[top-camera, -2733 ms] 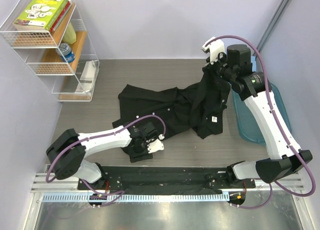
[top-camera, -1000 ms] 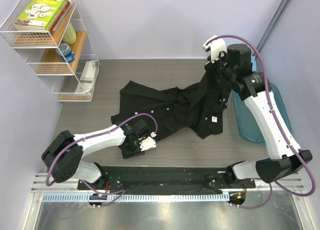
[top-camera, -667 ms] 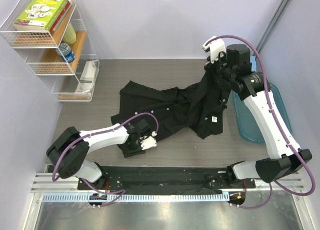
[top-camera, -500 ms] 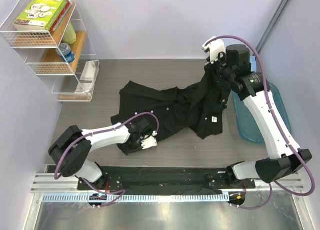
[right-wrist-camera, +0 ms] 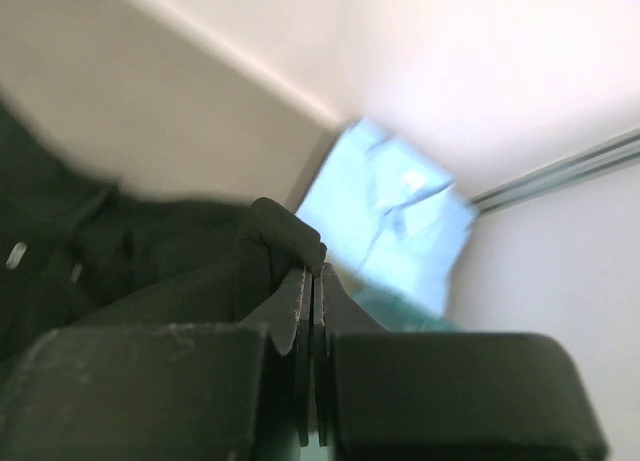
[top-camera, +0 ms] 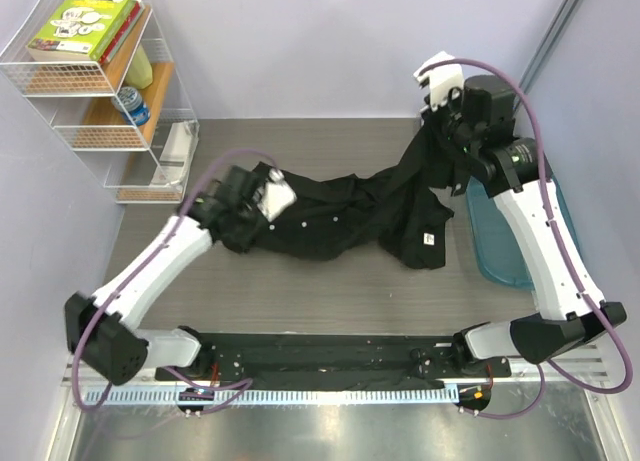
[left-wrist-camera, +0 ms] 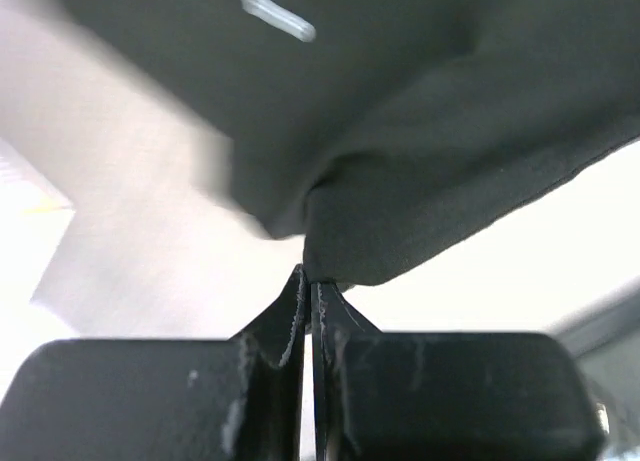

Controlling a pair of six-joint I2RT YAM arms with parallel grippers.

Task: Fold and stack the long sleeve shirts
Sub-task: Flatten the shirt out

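Overhead view of a grey table (top-camera: 330, 281) with a black shirt (top-camera: 340, 216) strung across its middle, sagging between two robot arms. At 10 o'clock the left gripper (left-wrist-camera: 311, 281) is clenched on a fold of the shirt's edge. At 1 o'clock the right gripper (right-wrist-camera: 311, 276) is raised and also pinched tight on black cloth. A blue shirt (right-wrist-camera: 385, 206) lies folded in the tub (top-camera: 500, 256) at 3 o'clock, untouched. The step looks like opening the black shirt out flat before folding. To do it well, draw both pinches apart evenly until the middle slack goes, then lower them together toward 6 o'clock so the cloth lands smooth, clear of the tub
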